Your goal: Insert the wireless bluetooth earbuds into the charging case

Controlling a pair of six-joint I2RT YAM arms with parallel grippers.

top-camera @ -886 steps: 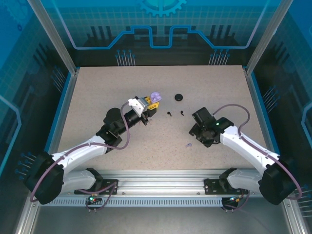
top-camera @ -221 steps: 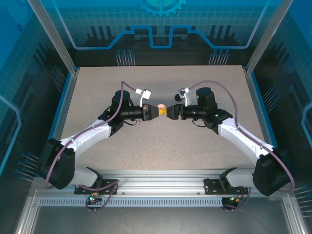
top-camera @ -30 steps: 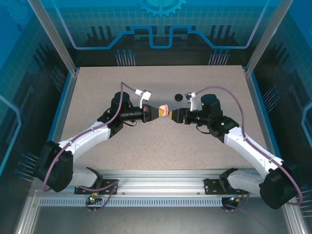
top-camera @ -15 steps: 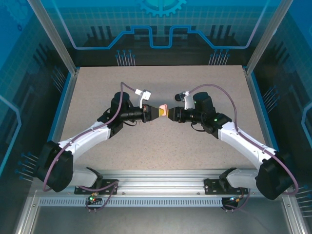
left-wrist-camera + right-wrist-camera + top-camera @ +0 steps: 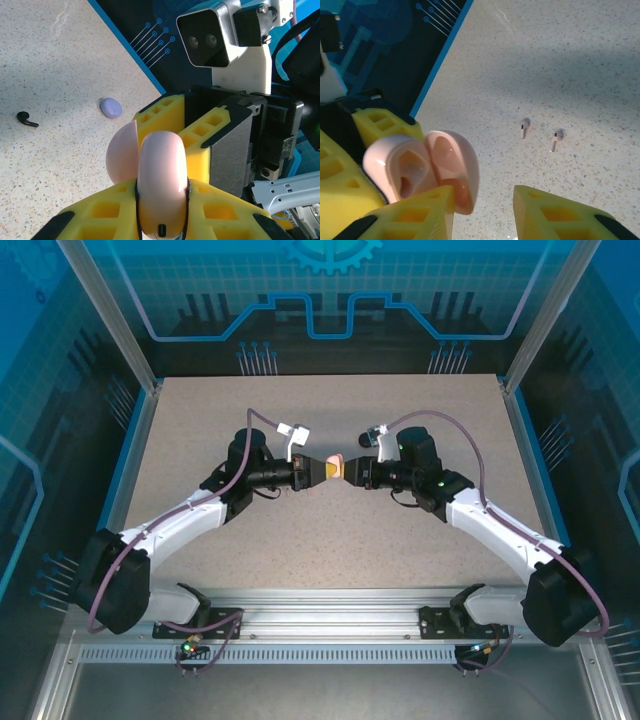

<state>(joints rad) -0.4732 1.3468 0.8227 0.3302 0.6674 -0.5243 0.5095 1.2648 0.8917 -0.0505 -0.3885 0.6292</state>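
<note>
My left gripper (image 5: 325,469) is shut on the pale pink charging case (image 5: 161,185), held above the middle of the table. The case's lid (image 5: 122,155) stands open. My right gripper (image 5: 352,472) faces it from the right, its jaws apart. In the right wrist view one yellow finger (image 5: 405,215) rests against the rim of the open lid (image 5: 452,165), and the lid's edge reaches between the fingers. Two pale pink earbuds (image 5: 523,127) (image 5: 555,140) lie side by side on the table below. The case's hollow inner seats (image 5: 402,172) are in sight.
A lilac round case (image 5: 111,107) and one black earbud (image 5: 26,118) lie on the speckled table, seen in the left wrist view. A blue border (image 5: 442,55) marks the table's edge in the right wrist view.
My right gripper has moved left up to the pink case and its jaws have narrowed. The left arm has come down a little and turned, and holds the case.
</note>
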